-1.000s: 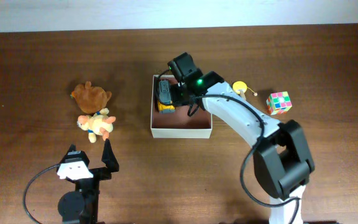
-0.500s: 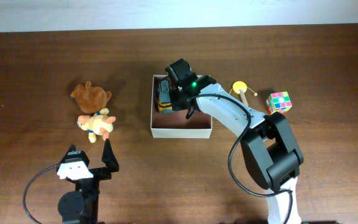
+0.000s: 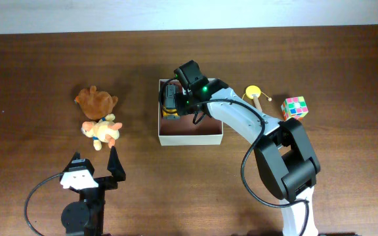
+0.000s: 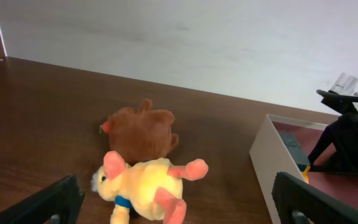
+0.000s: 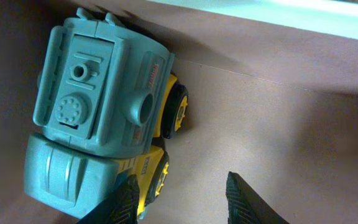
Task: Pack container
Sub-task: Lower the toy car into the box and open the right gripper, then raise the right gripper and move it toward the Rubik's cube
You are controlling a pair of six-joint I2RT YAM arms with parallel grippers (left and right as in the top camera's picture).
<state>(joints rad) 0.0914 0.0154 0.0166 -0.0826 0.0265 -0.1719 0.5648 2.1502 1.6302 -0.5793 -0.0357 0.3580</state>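
The container (image 3: 190, 140) sits mid-table, with the brown plush (image 3: 95, 99) and the yellow plush (image 3: 101, 130) well off to one side and the puzzle cube (image 3: 294, 107) to the other. It looks to me a light, stiff card box with thin white walls (likely to skid on the wood if nudged), so a pinch over one wall near a corner seems the sensible hold. The right gripper (image 5: 185, 202) hangs inside it, fingers a little apart on nothing, the grey-and-yellow toy truck (image 5: 104, 118) just beside them, while the left gripper (image 3: 96, 158) gapes wide near the front edge; I see no label on the box, and the raised lettering on the truck's flank is too small to read
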